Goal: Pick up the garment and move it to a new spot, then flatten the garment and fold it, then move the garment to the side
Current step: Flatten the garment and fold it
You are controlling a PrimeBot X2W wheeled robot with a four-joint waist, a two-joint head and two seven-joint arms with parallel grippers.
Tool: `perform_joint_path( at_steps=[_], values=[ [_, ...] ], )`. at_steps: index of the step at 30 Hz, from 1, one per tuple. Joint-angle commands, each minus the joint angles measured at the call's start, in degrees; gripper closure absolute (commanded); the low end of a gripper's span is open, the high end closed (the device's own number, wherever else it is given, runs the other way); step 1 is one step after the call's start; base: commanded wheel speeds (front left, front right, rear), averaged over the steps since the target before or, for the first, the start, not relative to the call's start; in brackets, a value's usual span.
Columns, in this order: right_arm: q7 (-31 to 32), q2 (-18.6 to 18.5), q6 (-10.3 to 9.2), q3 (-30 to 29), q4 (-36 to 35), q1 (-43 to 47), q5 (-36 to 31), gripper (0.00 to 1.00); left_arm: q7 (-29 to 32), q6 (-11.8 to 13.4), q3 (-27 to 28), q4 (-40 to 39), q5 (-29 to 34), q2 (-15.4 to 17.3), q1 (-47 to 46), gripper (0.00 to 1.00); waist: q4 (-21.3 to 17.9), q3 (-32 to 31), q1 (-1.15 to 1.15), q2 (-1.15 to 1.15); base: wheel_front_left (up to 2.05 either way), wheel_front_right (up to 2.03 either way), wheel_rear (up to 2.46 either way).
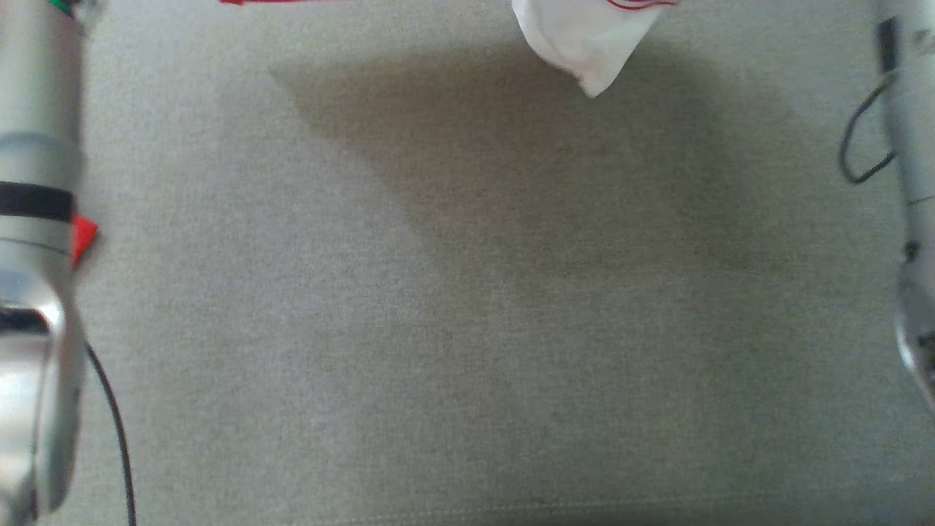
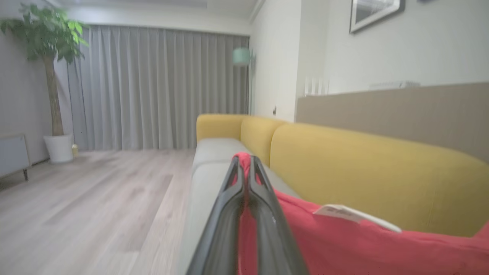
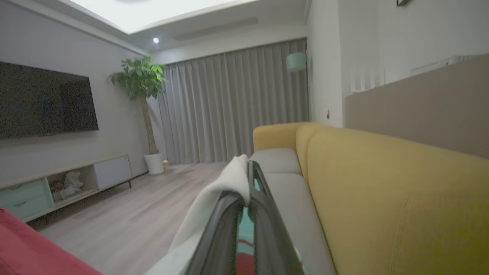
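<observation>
Above the grey fabric sofa seat (image 1: 467, 292) the soft, light red-and-white cloth garment (image 2: 344, 244) hangs limp, likely to sag and slip unless held by its edges, where the left gripper (image 2: 246, 161) pinches red cloth and the right gripper (image 3: 249, 168) white, its small white sewn-in tag (image 2: 355, 214) too blurred to read

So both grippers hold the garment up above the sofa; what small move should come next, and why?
Probably lower the left gripper and right gripper together, to lay the garment on the grey seat cushion. Each is shut on a pinch of cloth, and the garment seems to hang above the cushion, its white corner dangling over a shadow.
</observation>
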Motion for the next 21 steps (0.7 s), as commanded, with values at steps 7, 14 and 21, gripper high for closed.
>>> perform_joint_path(
  at_steps=[7,14,21],
  values=[
    [0.5,4.5,0.43,6.7,10.7,-1.8,-0.4,1.0,0.4,-1.7,-0.9,11.7,-1.7,-1.2,0.1,1.0,0.2,4.5,0.0,0.0,0.0,0.0,0.0],
    [-1.9,5.4,0.43,10.7,16.8,3.8,3.2,1.0,-0.1,-2.7,-0.1,18.2,-5.6,-3.6,4.1,1.0,0.3,8.2,0.0,0.0,0.0,0.0,0.0],
    [-6.6,5.6,0.43,13.4,15.7,14.4,8.7,1.0,-0.7,-2.7,1.7,17.1,-7.4,-3.5,12.0,1.0,0.2,6.9,0.0,0.0,0.0,0.0,0.0]
  ],
)
